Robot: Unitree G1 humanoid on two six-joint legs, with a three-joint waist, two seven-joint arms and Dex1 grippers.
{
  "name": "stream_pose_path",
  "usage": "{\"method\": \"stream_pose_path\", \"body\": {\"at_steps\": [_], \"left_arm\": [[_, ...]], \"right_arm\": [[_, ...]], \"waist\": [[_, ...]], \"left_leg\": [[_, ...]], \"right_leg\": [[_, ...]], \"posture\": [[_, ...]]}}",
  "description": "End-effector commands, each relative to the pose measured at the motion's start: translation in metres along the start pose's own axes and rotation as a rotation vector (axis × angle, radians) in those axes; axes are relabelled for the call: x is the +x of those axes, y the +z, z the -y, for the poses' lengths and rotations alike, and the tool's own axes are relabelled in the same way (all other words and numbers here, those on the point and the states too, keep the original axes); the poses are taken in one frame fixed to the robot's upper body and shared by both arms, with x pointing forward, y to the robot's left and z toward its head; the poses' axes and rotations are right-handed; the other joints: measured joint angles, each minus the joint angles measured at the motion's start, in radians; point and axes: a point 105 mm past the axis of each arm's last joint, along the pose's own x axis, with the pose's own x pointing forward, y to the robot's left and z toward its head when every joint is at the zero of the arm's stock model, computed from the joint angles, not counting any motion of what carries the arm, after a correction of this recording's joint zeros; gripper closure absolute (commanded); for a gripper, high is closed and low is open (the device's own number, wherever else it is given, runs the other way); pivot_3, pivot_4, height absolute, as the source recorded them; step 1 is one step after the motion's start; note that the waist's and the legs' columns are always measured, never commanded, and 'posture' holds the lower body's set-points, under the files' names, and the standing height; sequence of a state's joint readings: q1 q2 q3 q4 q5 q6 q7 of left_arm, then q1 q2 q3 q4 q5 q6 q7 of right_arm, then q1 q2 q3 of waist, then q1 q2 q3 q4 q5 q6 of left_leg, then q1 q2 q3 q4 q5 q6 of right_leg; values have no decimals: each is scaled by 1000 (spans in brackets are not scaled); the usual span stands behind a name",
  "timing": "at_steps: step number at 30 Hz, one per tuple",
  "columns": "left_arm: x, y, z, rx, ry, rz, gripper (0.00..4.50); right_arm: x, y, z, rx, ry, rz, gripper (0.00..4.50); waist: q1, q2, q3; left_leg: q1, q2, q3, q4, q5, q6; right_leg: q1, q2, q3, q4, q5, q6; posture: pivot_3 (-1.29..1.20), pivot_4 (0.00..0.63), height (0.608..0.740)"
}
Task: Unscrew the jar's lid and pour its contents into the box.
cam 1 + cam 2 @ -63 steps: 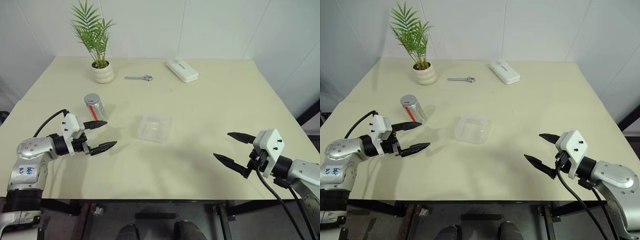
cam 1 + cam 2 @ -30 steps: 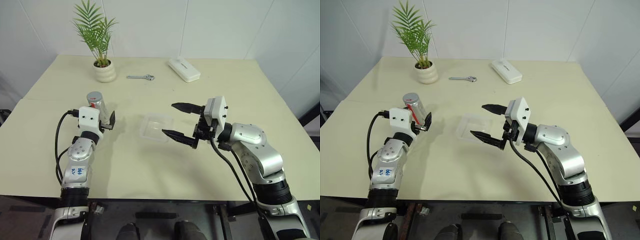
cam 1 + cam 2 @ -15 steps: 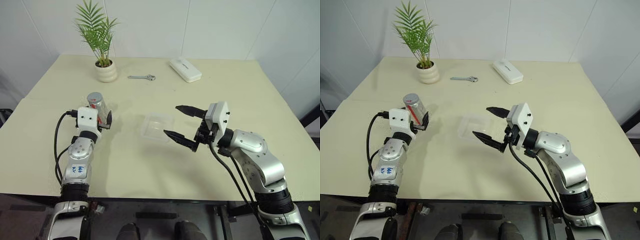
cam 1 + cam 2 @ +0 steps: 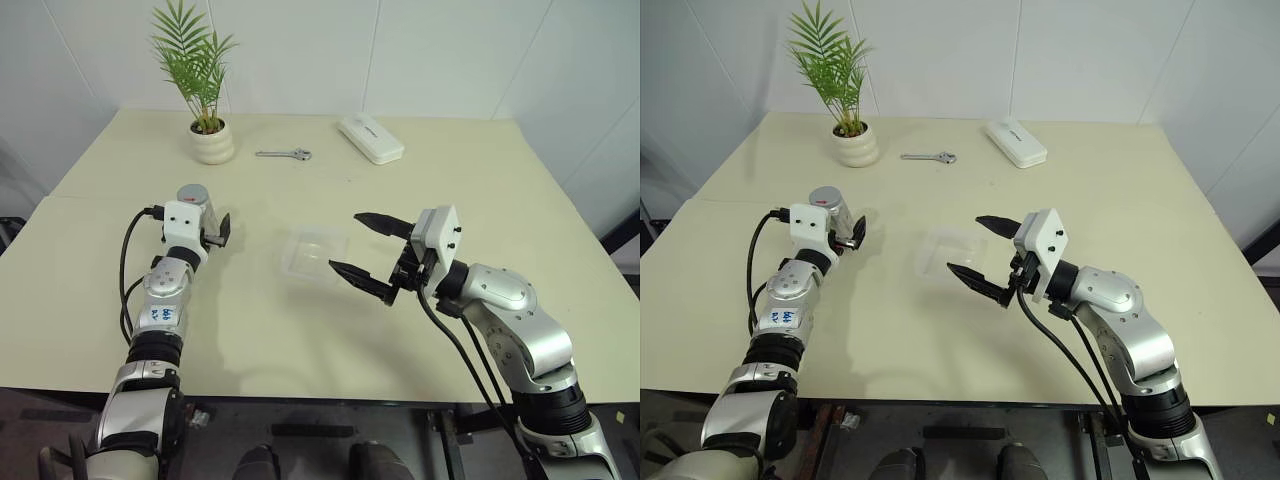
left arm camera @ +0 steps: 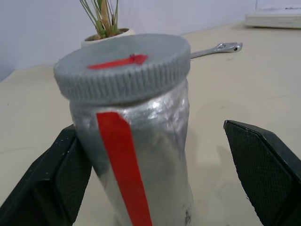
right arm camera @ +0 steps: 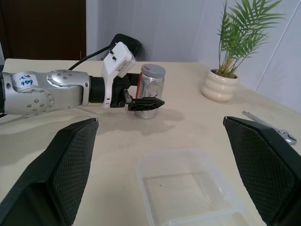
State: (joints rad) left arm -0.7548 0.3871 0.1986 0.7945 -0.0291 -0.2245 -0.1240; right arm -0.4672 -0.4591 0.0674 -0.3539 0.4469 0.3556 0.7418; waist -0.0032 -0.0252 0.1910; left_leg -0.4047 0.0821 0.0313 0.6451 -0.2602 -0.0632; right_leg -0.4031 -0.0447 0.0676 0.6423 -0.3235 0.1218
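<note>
jar: the jar [image 5: 136, 155] stands upright on the table [image 4: 450, 180], well apart from the box [image 4: 312, 254] on its plant-pot side, red stripe on its wall.
lid: the lid [image 5: 123, 66] is screwed on and bears a red arrow mark; nothing is unscrewed yet.
left gripper: the left gripper [image 4: 848, 232] has moved in since a second ago, so the jar now sits between its fingers; jaws wide. One finger looks touching or just beside the jar wall and the other stands clear of it, so you have no grip yet.
right gripper: the right gripper [image 4: 368, 248] holds about where it was half a second ago, just beside the box on the side away from the jar, jaws wide and empty, pointing across the box toward the jar.
box: clear, empty, flat on the table between the jar and the right gripper.
change means: you look set to close the left gripper on the jar body; the right gripper seems staged to take the lid afterwards.
contents: can't tell; the jar wall reads silvery and no bits show through it.
hidden: in the left eye view the left gripper's white housing covers most of the jar; in the left wrist view the jar base is cut off.
background: plant pot [image 4: 212, 144], wrench [image 4: 282, 154] and white case [image 4: 370, 138] lie beyond the jar, out of your way.
</note>
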Motion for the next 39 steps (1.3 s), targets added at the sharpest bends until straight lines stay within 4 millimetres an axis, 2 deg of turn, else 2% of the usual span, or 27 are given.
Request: {"method": "stream_pose_path", "body": {"at_steps": [1, 5, 13, 14, 16, 17, 20, 24, 27, 29, 32, 36, 39], "left_arm": [[5, 13, -4, 19, 4, 50, 32], [7, 13, -6, 33, 7, 51, 32], [7, 8, -7, 14, -15, 41, 2428], [7, 7, -7, 12, -17, 41, 2546], [11, 19, 8, -134, -129, 89, 2546], [11, 36, 21, -177, -252, 152, 2546], [-2, 71, 39, -105, -540, 226, 2546], [-21, 93, 44, -90, -706, 221, 2546], [-34, 104, 52, -93, -812, 198, 2546], [-49, 114, 68, -112, -953, 168, 2546], [-59, 117, 84, -145, -1044, 128, 2546], [-66, 112, 98, -163, -1093, 97, 2546], [-67, 111, 104, -167, -1106, 95, 2546]], "right_arm": [[-2, 13, 1, -42, -17, 36, 0], [-4, 12, 2, -38, -35, 36, 0], [-7, 9, 4, -17, -66, 34, 0], [-7, 9, 4, -16, -67, 33, 0], [-8, 4, 3, 11, -58, 9, 0], [-9, 2, 2, 7, -44, -15, 0], [-8, 12, 4, 16, -42, -21, 0], [3, 26, 4, 40, -39, -16, 0], [12, 29, 5, 70, -48, -47, 0], [27, 42, 5, 118, -46, -32, 0], [43, 54, 5, 156, -43, -27, 0], [57, 56, 6, 162, -56, -50, 0], [62, 47, 3, 127, -53, -91, 0]], "waist": [[0, 0, 0], [1, 0, 0], [1, 0, 0], [1, 0, 0], [1, 0, 0], [1, 0, 0], [2, -1, 0], [-14, -1, 0], [-27, -1, 0], [-31, -1, 1], [-30, -1, 1], [-26, -1, 1], [-26, -1, 1]], "left_leg": [[0, 0, 0, 0, 0, 0], [0, 0, 0, 0, 0, 0], [0, 0, 0, 0, 0, 0], [0, 0, 0, 0, 0, 0], [0, 0, 1, 0, 0, 0], [0, 0, 1, 0, 0, 0], [-4, 0, 1, 0, 1, -1], [-4, 1, 3, -1, 2, -3], [-3, 1, 3, -2, 1, -2], [-3, 1, 5, -1, 1, -1], [-3, 1, 5, 0, 1, -1], [-2, 1, 6, 0, 1, -1], [-2, 1, 7, 0, 1, 0]], "right_leg": [[0, 0, 0, 0, 0, 0], [0, 0, 0, 0, 0, 0], [0, 0, 0, 0, 0, 0], [0, 0, 0, 0, 0, 0], [0, 0, 0, 0, 0, 0], [0, 0, 0, 0, 0, 0], [-4, 0, 0, 1, 0, 0], [-7, 1, 3, 2, 0, 0], [-7, 1, 5, 3, 0, 0], [-8, 1, 7, 4, 0, 0], [-10, 2, 9, 8, 0, 0], [-10, 2, 10, 8, -1, -1], [-10, 2, 12, 8, -1, -1]], "posture": [[0, 150, 740], [0, 150, 740], [0, 150, 740], [0, 150, 740], [0, 150, 740], [0, 150, 740], [0, 150, 740], [0, 150, 740], [0, 150, 740], [0, 150, 740], [0, 150, 740], [0, 150, 740], [0, 150, 740]]}}
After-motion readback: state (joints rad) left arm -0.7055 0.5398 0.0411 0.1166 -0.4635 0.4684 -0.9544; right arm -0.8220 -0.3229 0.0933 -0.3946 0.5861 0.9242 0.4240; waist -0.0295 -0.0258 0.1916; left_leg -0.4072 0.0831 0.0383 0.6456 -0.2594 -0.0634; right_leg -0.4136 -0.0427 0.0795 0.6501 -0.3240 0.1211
